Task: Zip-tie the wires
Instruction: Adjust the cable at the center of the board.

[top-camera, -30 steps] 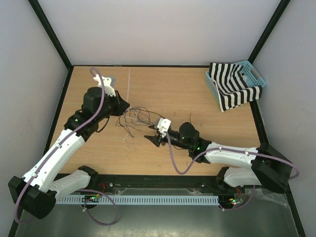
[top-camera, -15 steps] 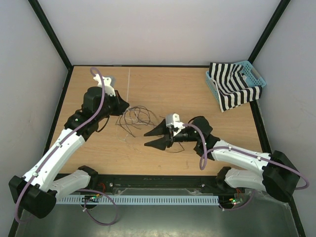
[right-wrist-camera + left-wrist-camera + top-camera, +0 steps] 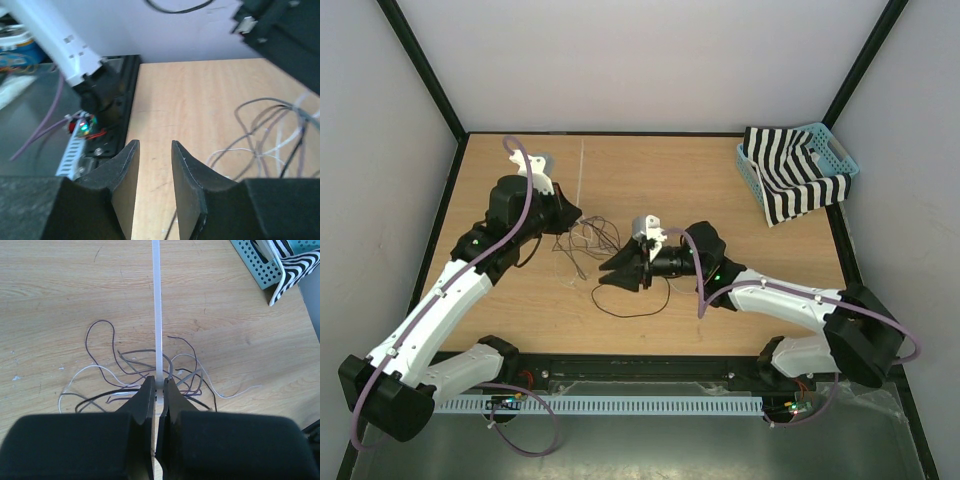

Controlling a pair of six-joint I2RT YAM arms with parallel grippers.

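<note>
In the left wrist view my left gripper (image 3: 158,383) is shut on the lower end of the zip tie (image 3: 157,315), a whitish strip that runs straight away over the wood. Under and around its tips the wires (image 3: 125,365) lie in loose dark and pale loops. From above, the left gripper (image 3: 566,216) sits at the left edge of the wires (image 3: 592,238), and the zip tie (image 3: 580,170) points to the far edge. My right gripper (image 3: 599,275) hovers just right of the wires, its fingers pointing left. Its jaws (image 3: 155,146) stand partly open with bare wood and a dark strand between them, and the wires (image 3: 270,125) curl off to its right.
A blue basket (image 3: 840,150) holding a black-and-white striped cloth (image 3: 790,180) stands at the far right corner, also seen as the basket (image 3: 260,270) in the left wrist view. One dark strand (image 3: 635,308) loops on the wood near the right arm. Black frame rails edge the table.
My right gripper has swung left and forward until it is next to the wires, and its jaws have narrowed. The left gripper and the zip tie have stayed where they were.
</note>
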